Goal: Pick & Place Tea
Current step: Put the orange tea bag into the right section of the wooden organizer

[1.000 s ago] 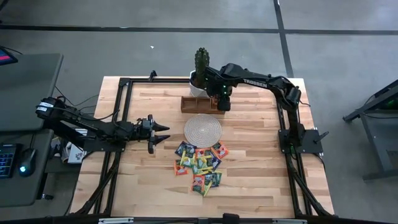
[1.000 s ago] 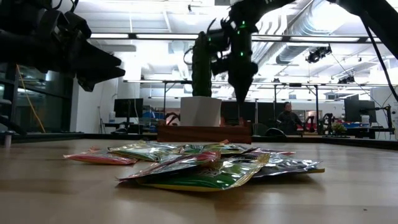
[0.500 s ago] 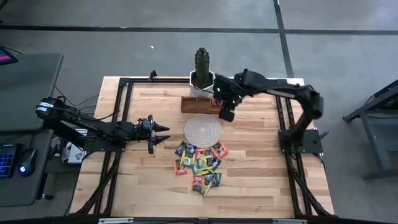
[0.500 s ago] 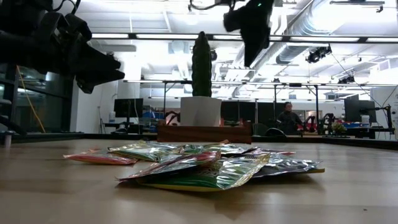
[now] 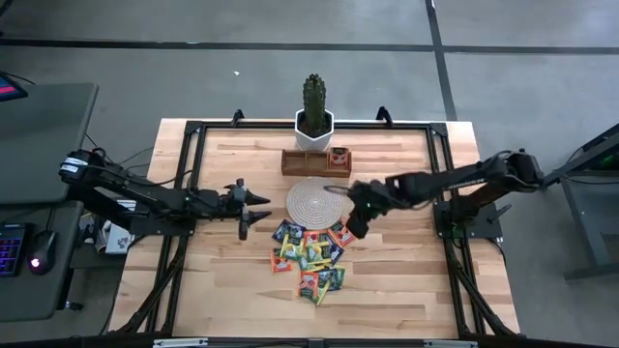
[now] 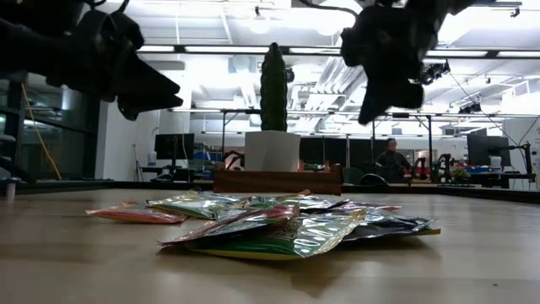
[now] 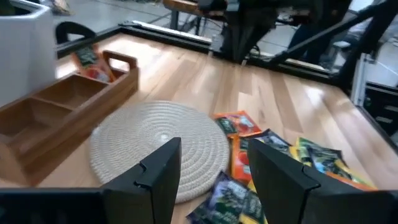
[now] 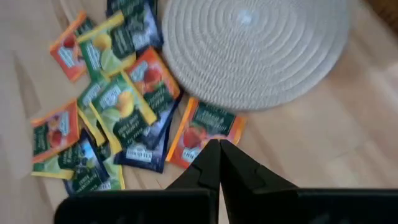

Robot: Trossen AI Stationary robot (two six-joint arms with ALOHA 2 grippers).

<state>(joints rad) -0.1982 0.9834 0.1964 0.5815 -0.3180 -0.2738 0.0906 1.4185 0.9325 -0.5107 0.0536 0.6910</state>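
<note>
The tea is a heap of small coloured sachets lying flat on the wooden table, just nearer than the round woven mat. One more sachet stands in the right compartment of the brown wooden tray. My right gripper is shut and empty, slanting down above the heap's right edge. My left gripper hovers open, left of the mat, pointing toward it; the mat and sachets show between its fingers.
A cactus in a white pot stands behind the tray at the far edge. A black frame borders the table top. Bare wood lies left and right of the heap and toward the near edge.
My right gripper has swung from above the tray's right compartment toward the near edge, past the mat, turning as it went, and now hangs over the heap's right side. My left gripper has crept a little toward the mat. The sachets have not moved.
</note>
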